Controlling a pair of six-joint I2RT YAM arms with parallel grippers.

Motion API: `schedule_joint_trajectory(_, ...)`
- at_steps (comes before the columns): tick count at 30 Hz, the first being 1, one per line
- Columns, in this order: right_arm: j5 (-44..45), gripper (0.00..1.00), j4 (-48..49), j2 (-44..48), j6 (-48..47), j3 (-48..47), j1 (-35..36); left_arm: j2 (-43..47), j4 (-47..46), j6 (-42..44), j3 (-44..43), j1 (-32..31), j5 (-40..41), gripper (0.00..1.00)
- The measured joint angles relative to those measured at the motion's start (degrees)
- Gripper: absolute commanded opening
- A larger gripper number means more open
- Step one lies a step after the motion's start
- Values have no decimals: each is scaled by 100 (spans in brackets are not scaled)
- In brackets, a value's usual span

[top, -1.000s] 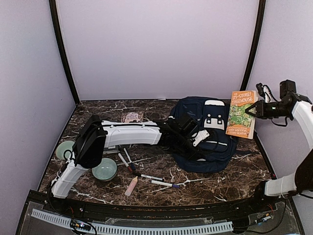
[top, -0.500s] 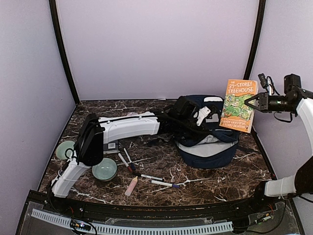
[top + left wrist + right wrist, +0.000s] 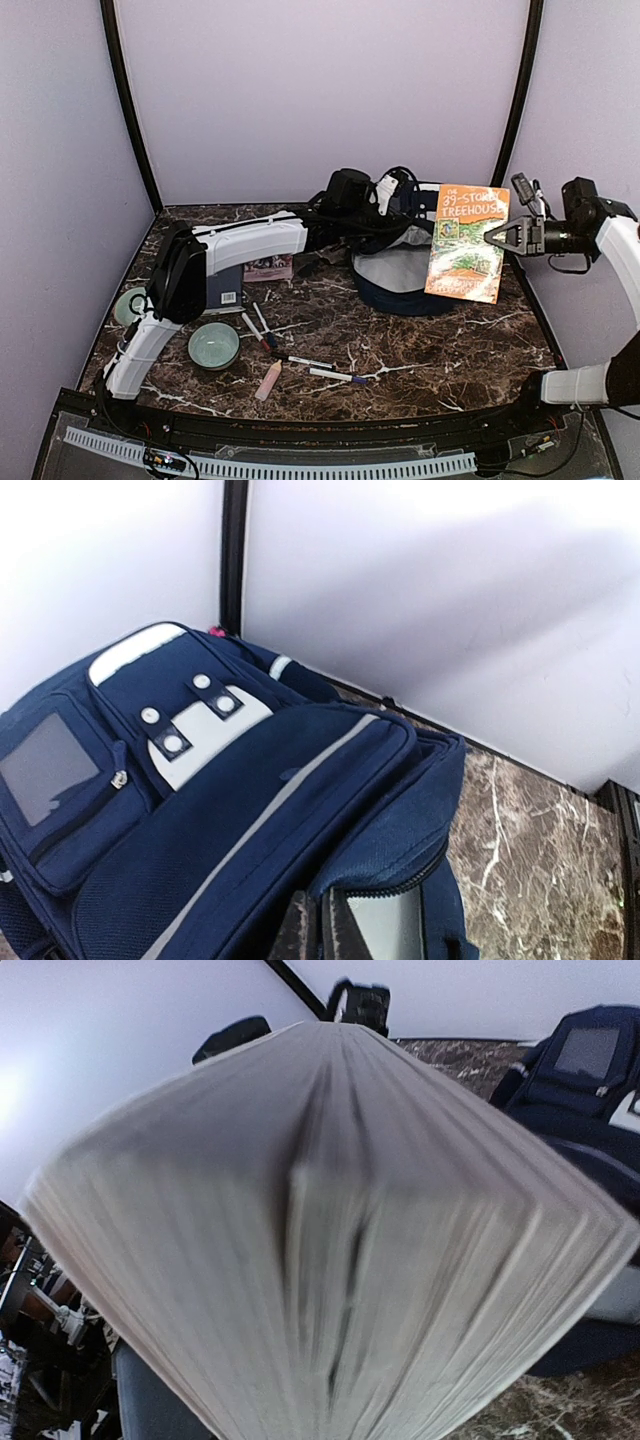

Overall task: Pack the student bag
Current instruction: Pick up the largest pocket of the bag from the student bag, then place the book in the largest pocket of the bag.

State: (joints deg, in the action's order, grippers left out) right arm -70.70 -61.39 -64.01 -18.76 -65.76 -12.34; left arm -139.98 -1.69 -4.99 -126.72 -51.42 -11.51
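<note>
The student bag (image 3: 400, 298) sits at the back of the bench (image 3: 330, 335), mouth gaping, pale lining showing. Above it, the left gripper (image 3: 392, 200) pinches its top rim. Just beside, the right gripper (image 3: 497, 236) clamps an orange book (image 3: 465, 245) upright.

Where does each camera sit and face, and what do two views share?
Top external: above and behind the bases, facing down over the dark marble table; both arms show.
Left wrist: on the left gripper, facing the navy-blue fabric backpack it pinches; its fingertips show.
Right wrist: behind the right gripper, facing the page edges of the orange paperback book it holds; its fingers unclear.
Shared: both wrist views show the backpack.
</note>
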Motion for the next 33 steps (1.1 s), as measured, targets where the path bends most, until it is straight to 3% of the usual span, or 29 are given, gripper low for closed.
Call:
schedule_joint_trajectory(6, 223, 0, 232, -44, 245, 820, 721, 2, -282, -87, 0, 105, -2, 0)
schedule_joint_trajectory(12, 688, 0, 1049, 26, 1038, 1606, 1436, 7, -442, -229, 0, 101, -26, 0)
schedule_joint_trajectory(17, 1097, 0, 1893, -81, 1768, 2072, 1613, 7, -544, -520, 0, 101, -153, 0)
schedule_joint_trajectory(25, 1335, 0, 3370, -1152, 2583, 2162, 1858, 50, -597, -741, 0, 28, -203, 0)
schedule_joint_trajectory(33, 1294, 0, 3810, -2267, 3010, 1880, 2262, 114, -599, -756, 0, -131, 35, 0)
